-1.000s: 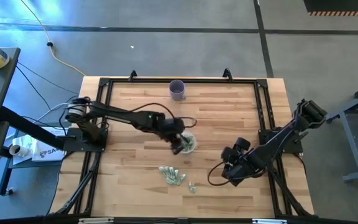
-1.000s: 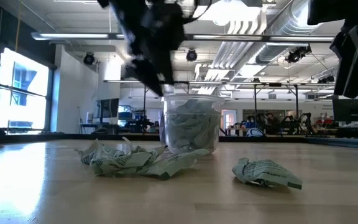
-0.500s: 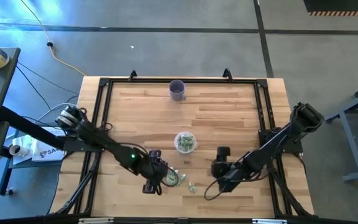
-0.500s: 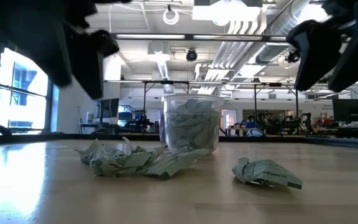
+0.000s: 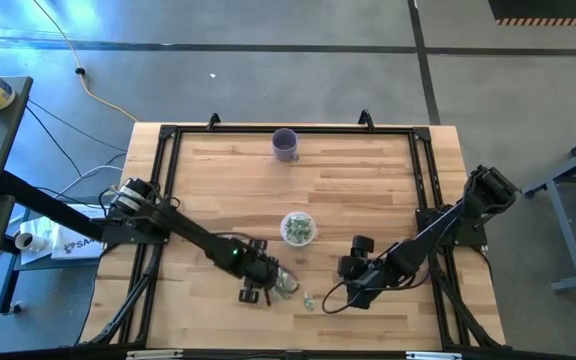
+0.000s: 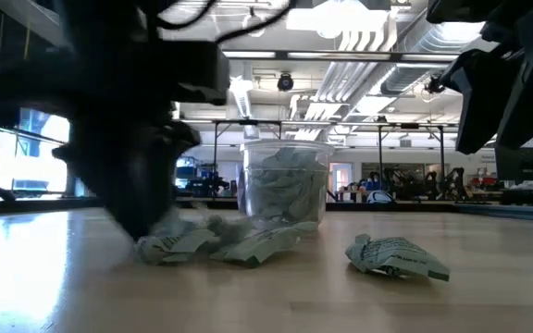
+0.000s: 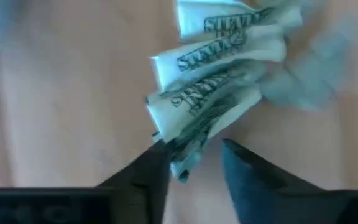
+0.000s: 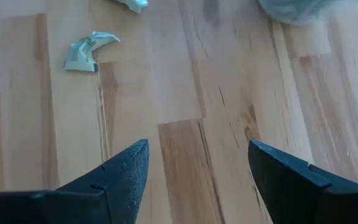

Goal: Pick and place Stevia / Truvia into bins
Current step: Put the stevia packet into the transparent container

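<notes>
— Where's the left claw (image 5: 265,288)?

— Low over the wooden surface (image 5: 368,185), at the pile of Stevia packets (image 7: 219,68) near the front edge. Its fingers (image 7: 143,180) are narrowly parted, with a corner of the bunched packets between them.

— And the clear cup (image 5: 298,228)?

— Mid-surface, just behind the pile, upright and already stuffed with packets. One crumpled packet (image 8: 87,51) lies alone to the right of the pile.

— The right claw (image 5: 353,276)?

— Further right, above bare wood, spread wide and empty. A purple cup (image 5: 285,145) stands at the far edge.
</notes>
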`<state>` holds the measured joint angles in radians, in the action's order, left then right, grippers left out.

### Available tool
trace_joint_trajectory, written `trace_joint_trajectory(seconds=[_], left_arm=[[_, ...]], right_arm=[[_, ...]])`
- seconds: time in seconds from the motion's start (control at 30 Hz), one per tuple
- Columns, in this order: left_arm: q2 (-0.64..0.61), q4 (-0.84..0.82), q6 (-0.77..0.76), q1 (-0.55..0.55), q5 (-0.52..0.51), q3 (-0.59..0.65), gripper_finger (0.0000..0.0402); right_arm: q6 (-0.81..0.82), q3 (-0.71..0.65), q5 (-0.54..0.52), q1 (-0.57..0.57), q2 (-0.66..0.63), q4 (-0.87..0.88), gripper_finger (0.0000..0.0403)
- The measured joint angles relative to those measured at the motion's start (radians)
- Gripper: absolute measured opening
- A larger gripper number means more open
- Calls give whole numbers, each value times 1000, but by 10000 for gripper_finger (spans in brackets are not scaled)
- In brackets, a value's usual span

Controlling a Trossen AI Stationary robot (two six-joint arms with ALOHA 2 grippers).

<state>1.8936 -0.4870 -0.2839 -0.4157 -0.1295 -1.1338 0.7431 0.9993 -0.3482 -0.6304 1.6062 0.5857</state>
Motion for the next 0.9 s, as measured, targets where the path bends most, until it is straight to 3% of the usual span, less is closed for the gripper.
trace_joint_trajectory(seconds=[0.2,0.4,0.5,0.6,0.77,0.9], left_arm=[[1,-66,51,66,107,-3,34],[-76,-446,70,69,304,14,41],[-204,-455,46,81,377,-2,26],[-318,-376,-28,150,307,-25,26],[-402,17,-102,315,107,-39,26],[-314,199,-56,402,139,-36,26]], right_arm=[[16,0,-36,3,0,21,265],[16,0,-70,18,0,93,265],[16,0,-99,35,0,115,265],[16,0,-100,60,0,111,265],[16,0,-148,95,-1,88,265],[16,0,-153,120,-1,66,265]])
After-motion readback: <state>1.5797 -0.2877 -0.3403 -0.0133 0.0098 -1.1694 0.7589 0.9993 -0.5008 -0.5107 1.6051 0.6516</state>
